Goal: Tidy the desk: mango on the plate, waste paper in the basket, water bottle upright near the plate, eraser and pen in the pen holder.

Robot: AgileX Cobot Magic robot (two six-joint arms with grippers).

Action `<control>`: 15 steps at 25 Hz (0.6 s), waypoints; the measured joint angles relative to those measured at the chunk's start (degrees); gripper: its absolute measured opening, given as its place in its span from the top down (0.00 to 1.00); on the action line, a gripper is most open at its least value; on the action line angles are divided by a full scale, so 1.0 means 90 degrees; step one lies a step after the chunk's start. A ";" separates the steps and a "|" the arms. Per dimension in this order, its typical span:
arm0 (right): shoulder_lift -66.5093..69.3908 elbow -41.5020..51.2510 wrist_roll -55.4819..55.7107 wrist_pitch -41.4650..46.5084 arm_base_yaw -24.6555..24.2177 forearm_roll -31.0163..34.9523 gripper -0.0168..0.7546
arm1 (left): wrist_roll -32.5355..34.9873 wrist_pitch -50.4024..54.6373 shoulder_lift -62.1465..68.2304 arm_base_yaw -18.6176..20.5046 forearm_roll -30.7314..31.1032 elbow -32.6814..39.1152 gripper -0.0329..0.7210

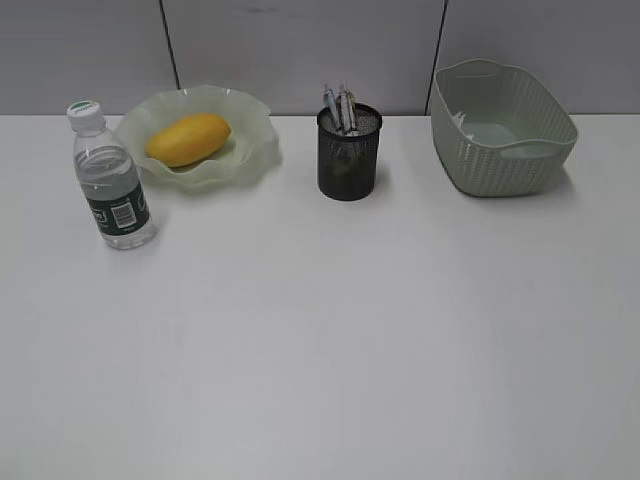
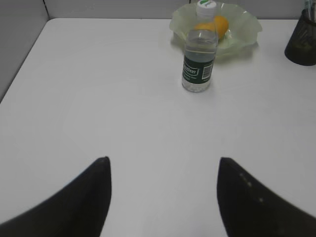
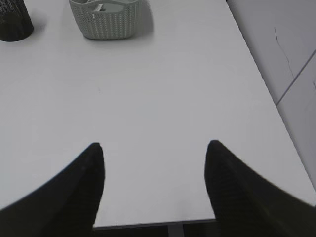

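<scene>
Seemingly near the end of the tidying job, a white surface (image 1: 320,340) shows almost everything in its place. A smooth yellow-orange mango (image 1: 188,138) lies in the translucent green plate (image 1: 255,150) with its ruffled, wavy rim, and a clear plastic water bottle (image 1: 110,180) with a white cap and dark green label stands upright just beside that plate, at its front left. A black mesh pen holder (image 1: 349,155) stands in the middle at the back with pens (image 1: 340,107) sticking out of its top; whether the eraser is down inside cannot be told through the mesh. At the right, the pale green basket (image 1: 500,150), an oval tub with woven-pattern walls and handle cutouts, holds a white scrap that looks like the waste paper (image 3: 101,8), seen in the exterior high view and the right wrist view.

Both arms hang back from the objects, well apart from them. The left tool (image 2: 163,197) is spread with nothing between its dark fingers, and the right tool (image 3: 153,187) is likewise spread and empty over bare tabletop.

Judging by the layout, what remains is a check rather than a move: the light bottle tips easily, so any retreat should stay clear of it and of the thin plate rim.
</scene>
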 joint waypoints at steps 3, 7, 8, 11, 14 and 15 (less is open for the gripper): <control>0.0000 0.0000 0.0000 0.0000 0.0000 0.0000 0.32 | 0.0000 0.0000 0.0000 0.0170 0.0000 0.0000 0.29; 0.0000 0.0000 0.0000 0.0000 0.0000 0.0000 0.32 | 0.0000 0.0000 0.0000 0.0381 0.0000 0.0000 0.31; 0.0000 0.0000 0.0000 0.0000 0.0000 0.0000 0.32 | 0.0000 0.0000 0.0000 0.0421 0.0000 0.0000 0.32; 0.0000 0.0000 0.0000 0.0000 0.0000 0.0000 0.32 | 0.0000 0.0000 0.0000 0.0462 0.0000 0.0000 0.35; 0.0000 0.0000 0.0000 0.0000 0.0000 0.0000 0.33 | 0.0000 0.0000 0.0000 0.0484 0.0000 0.0000 0.36; 0.0000 0.0000 0.0000 0.0000 0.0000 0.0000 0.33 | 0.0000 0.0000 0.0000 0.0484 0.0000 0.0000 0.36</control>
